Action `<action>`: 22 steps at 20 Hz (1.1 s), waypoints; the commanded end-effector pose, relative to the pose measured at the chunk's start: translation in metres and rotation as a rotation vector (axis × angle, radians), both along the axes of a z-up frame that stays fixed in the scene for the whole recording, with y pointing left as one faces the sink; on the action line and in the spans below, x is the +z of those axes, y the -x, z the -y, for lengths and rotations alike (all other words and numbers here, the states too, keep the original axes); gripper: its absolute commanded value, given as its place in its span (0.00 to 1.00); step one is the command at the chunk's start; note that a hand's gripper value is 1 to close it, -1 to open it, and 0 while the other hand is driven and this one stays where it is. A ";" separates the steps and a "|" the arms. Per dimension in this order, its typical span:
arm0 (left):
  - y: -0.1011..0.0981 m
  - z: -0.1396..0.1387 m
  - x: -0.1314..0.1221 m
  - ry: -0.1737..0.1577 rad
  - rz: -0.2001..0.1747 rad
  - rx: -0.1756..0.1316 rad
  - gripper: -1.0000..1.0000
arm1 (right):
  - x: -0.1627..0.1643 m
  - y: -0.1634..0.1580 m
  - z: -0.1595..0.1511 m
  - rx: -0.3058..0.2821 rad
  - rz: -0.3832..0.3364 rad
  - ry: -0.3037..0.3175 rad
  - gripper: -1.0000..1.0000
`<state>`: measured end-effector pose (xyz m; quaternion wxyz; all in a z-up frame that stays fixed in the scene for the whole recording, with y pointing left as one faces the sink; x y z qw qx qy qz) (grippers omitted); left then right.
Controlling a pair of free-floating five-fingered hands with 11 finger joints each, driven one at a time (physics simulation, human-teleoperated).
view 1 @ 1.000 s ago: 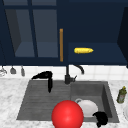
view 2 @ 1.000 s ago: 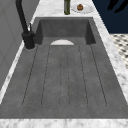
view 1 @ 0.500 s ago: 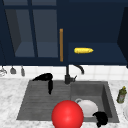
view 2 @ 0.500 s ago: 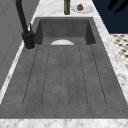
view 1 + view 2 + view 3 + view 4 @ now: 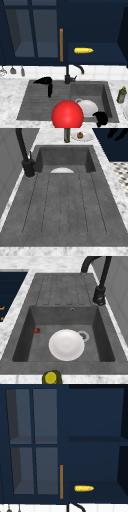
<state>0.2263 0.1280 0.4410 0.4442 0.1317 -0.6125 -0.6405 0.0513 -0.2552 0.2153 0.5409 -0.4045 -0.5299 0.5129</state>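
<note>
In the front view my left hand hovers over the ribbed drainboard at the sink's back left, open, with its fingers hanging down and nothing in them. My right hand floats at the front right corner of the basin, just right of a white plate that lies in the basin. Dark spread fingers of a hand show at the top right of the left side view. A big red ball sits in front of the sink's front edge, between the two hands.
A black faucet stands behind the sink. A yellow corn cob lies on the open cupboard shelf. A green bottle stands on the right counter beside a small plate with a brown item. A small red thing lies in the basin.
</note>
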 end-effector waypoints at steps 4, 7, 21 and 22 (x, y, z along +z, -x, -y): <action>0.041 -0.032 -0.042 0.009 0.042 -0.055 0.00 | 0.000 0.000 0.000 0.000 0.000 0.000 0.50; 0.051 -0.040 -0.062 0.014 0.065 -0.095 0.00 | 0.000 0.000 0.000 0.000 0.000 0.000 0.50; 0.049 -0.041 -0.107 0.022 0.044 -0.195 0.00 | 0.000 0.000 0.000 0.000 0.000 0.000 0.50; 0.049 -0.041 -0.111 0.025 0.043 -0.202 0.00 | 0.000 0.000 0.000 0.000 0.000 0.000 0.50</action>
